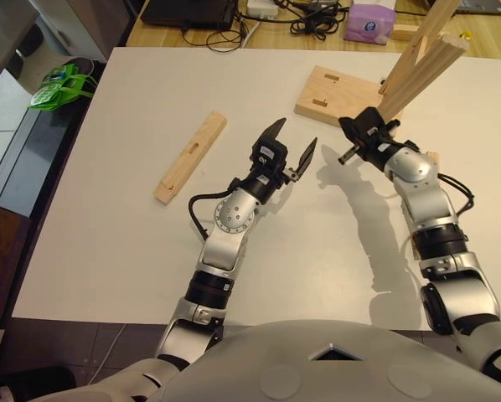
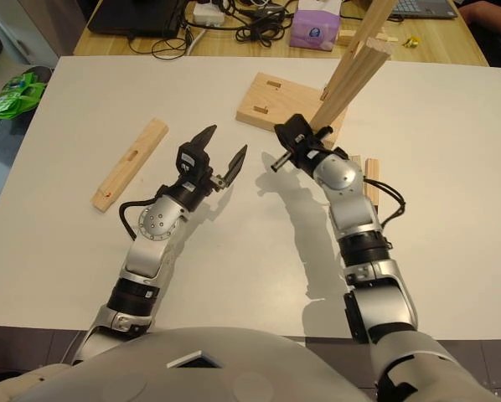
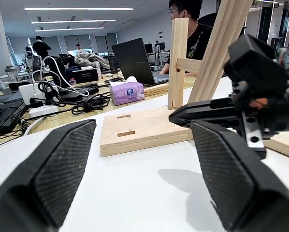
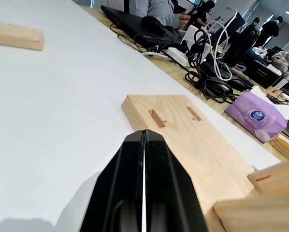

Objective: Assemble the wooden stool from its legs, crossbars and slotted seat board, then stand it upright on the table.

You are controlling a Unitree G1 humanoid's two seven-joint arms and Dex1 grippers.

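White desk. My left hand is spread open mid-desk, with a loose slotted bar lying flat well to its left. My right hand is closed tight, just beside the seat board, where the legs lean up.

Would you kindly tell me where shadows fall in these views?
Left eye view: the shadow of the right arm falls on the white table to its left. Left wrist view: a faint shadow lies between the fingers of the left gripper.
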